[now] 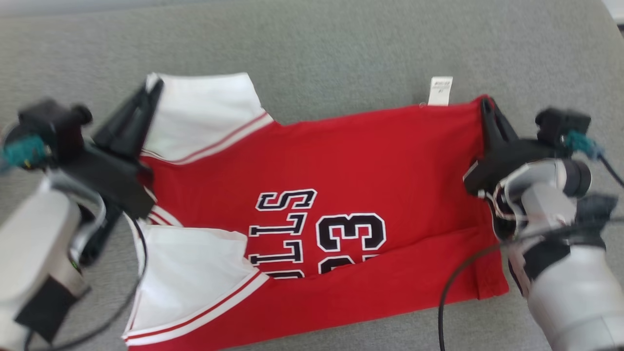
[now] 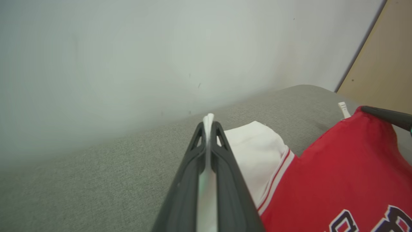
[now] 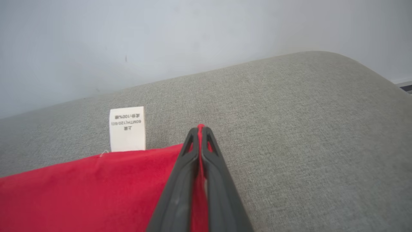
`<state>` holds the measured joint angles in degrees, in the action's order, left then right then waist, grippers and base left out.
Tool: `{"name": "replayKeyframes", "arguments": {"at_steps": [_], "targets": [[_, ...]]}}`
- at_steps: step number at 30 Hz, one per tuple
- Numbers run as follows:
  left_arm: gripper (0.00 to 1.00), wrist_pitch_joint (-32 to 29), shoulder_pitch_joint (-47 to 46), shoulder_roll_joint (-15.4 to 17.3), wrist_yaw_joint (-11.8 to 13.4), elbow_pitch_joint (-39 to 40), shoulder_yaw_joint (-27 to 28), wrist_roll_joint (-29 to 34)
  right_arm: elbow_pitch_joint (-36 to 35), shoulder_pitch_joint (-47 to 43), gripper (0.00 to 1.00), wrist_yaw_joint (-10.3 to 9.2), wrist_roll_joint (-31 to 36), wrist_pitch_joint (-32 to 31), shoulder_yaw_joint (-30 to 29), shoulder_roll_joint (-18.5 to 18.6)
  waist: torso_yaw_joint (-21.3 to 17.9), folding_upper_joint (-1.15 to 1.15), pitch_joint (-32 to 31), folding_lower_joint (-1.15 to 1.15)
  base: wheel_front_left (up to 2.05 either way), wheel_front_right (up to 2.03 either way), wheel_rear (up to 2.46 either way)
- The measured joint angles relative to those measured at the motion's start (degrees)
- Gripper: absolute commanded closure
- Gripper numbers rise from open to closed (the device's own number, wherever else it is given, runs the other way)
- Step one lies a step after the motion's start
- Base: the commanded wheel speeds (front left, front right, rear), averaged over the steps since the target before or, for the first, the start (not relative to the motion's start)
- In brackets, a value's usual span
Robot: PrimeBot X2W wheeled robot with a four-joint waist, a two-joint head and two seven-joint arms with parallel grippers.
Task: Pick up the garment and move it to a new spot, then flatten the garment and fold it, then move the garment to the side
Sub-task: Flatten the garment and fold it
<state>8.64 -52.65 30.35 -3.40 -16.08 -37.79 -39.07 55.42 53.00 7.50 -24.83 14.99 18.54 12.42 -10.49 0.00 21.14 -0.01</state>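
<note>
Grippers clamp the two far corners of the garment. Fingers of the left gripper (image 1: 155,87) (image 2: 209,120) are pressed together on the far corner of a white sleeve (image 1: 204,109) (image 2: 254,145), and a strip of white cloth shows between them. The right gripper (image 1: 485,103) (image 3: 200,129) is clamped on the far red hem corner.

Between them the red short-sleeved jersey (image 1: 365,161) (image 2: 338,174) (image 3: 96,190), with black-and-white "23" lettering, lies sideways on the grey woven upholstered surface (image 1: 341,44) (image 3: 289,129), sleeves toward the robot's left. Its near long edge appears folded over the lower lettering, though the head view is soft. A white printed care label (image 1: 440,91) (image 3: 127,129) projects from the far edge near the right gripper.
</note>
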Motion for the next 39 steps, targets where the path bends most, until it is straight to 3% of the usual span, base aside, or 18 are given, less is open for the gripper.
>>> {"name": "replayKeyframes", "arguments": {"at_steps": [9, 14, 22, 30, 31, 32, 33, 34, 35, 39], "targets": [[1.00, 4.6, 12.5, 1.8, 3.2, 10.0, 0.1, -0.4, -17.9, -15.8, 1.00, 0.00, -5.0, 0.0, 3.0, 5.6, 2.4, 0.00, -4.2, -0.01, 0.00, 0.00, 0.00], [1.00, 6.0, 20.5, 2.2, 6.2, 13.7, 1.1, 0.4, -23.3, -22.1, 1.00, 0.00, -7.4, 0.0, 5.4, 8.1, 3.3, -0.01, -6.2, -0.01, 0.00, 0.00, 0.00], [1.00, 6.3, 31.5, -2.3, 7.5, 15.7, 4.6, 4.1, -29.1, -30.0, 1.00, 0.00, -10.1, 0.1, 5.8, 11.3, 5.2, -0.01, -8.3, 0.00, 0.00, 0.00, 0.00], [1.00, 6.3, 37.3, -7.9, 5.1, 13.0, 9.3, 9.1, -30.7, -34.6, 1.00, 0.00, -10.7, 0.1, 4.7, 12.1, 6.6, -0.01, -10.0, 0.00, 0.00, 0.00, 0.00], [0.93, 6.4, 37.8, -8.8, 4.9, 12.6, 9.8, 9.3, -30.7, -34.9, 1.00, 0.00, -10.7, 0.1, 4.0, 12.1, 6.7, -0.01, -10.2, 0.00, 0.00, 0.00, 0.00], [0.56, 6.4, 38.4, -9.3, 4.6, 12.4, 10.2, 10.1, -30.7, -35.2, 0.88, 0.00, -10.7, 0.1, 3.8, 12.1, 6.8, -0.01, -10.5, 0.00, 0.00, 0.00, 0.00], [0.33, 6.4, 39.0, -9.9, 4.1, 12.3, 11.0, 10.6, -30.7, -35.6, 0.51, 0.00, -10.4, 0.1, 3.7, 12.1, 6.9, -0.01, -10.7, 0.00, 0.00, 0.00, 0.00], [0.22, 6.4, 39.6, -10.8, 4.0, 12.4, 12.3, 10.7, -30.6, -36.1, 0.04, 0.00, -10.4, 0.1, 3.4, 11.9, 7.0, -0.01, -11.0, 0.00, 0.00, 0.00, 0.00], [0.00, 6.4, 40.8, -12.0, 3.5, 12.4, 13.8, 11.4, -30.8, -36.7, 0.00, 0.00, -10.1, 0.1, 2.4, 11.4, 7.1, -0.01, -11.5, 0.00, 0.00, 0.00, 0.00], [0.00, 6.4, 43.5, -13.9, 3.1, 12.0, 16.9, 14.2, -31.8, -38.2, 0.00, 0.00, -9.4, 0.1, 0.3, 10.8, 7.6, -0.01, -12.4, 0.00, 0.00, 0.00, 0.00]]}}
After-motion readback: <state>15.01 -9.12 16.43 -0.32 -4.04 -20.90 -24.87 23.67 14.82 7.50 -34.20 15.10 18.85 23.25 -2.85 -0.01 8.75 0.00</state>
